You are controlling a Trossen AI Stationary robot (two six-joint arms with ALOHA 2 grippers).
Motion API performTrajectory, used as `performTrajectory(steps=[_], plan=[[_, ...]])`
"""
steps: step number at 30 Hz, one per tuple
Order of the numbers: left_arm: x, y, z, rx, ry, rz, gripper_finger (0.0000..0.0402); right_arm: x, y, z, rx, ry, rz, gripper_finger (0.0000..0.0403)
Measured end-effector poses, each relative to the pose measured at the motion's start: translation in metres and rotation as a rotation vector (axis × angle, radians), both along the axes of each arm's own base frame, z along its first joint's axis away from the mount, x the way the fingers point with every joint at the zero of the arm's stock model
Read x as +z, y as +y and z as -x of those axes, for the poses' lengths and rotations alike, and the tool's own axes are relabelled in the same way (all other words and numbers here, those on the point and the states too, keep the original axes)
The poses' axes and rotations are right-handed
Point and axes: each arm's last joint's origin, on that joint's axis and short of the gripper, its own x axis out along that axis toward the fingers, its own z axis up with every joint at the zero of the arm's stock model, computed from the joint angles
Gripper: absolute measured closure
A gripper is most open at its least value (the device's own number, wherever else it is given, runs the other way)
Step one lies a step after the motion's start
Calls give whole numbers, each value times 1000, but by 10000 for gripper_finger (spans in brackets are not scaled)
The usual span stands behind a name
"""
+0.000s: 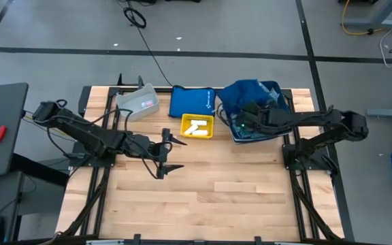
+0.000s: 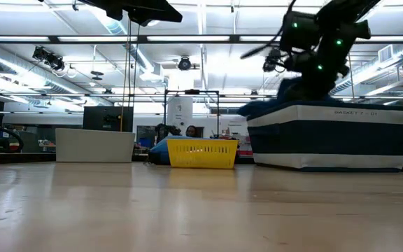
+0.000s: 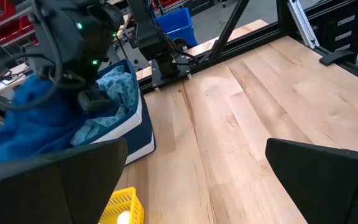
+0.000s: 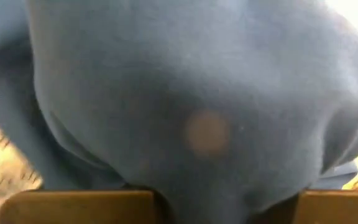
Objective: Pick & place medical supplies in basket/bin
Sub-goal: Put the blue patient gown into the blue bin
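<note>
Nearly done: right pincer (image 1: 245, 117) closed on dark-blue cloth (image 1: 245, 92) over the fabric bin (image 1: 286, 102), white rolls (image 1: 197, 127) in yellow basket (image 1: 197, 135), left pincer (image 1: 171, 153) open over bare bench (image 1: 216, 197)

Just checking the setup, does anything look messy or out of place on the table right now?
The dark-blue cloth is heaped above the rim of the navy bin rather than tucked in, with the right gripper over it. Otherwise nothing stands out.
</note>
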Motion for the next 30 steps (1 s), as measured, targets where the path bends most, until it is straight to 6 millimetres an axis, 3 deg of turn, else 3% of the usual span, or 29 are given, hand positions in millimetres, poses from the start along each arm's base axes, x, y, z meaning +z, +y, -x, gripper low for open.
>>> performTrajectory(steps=[10, 16, 25, 30], plan=[[0, 0, 0, -2, 0, -1, 13, -30, -14, 18, 99, 45, -524, 339], [0, 0, 0, -11, 1, 0, 13, -41, -16, 27, 171, 116, -610, 331], [0, 0, 0, -12, 1, -7, 13, -37, -14, 26, 205, 125, -681, 97], [0, 0, 0, -13, 1, -9, 13, -37, -13, 27, 175, 108, -692, 58]])
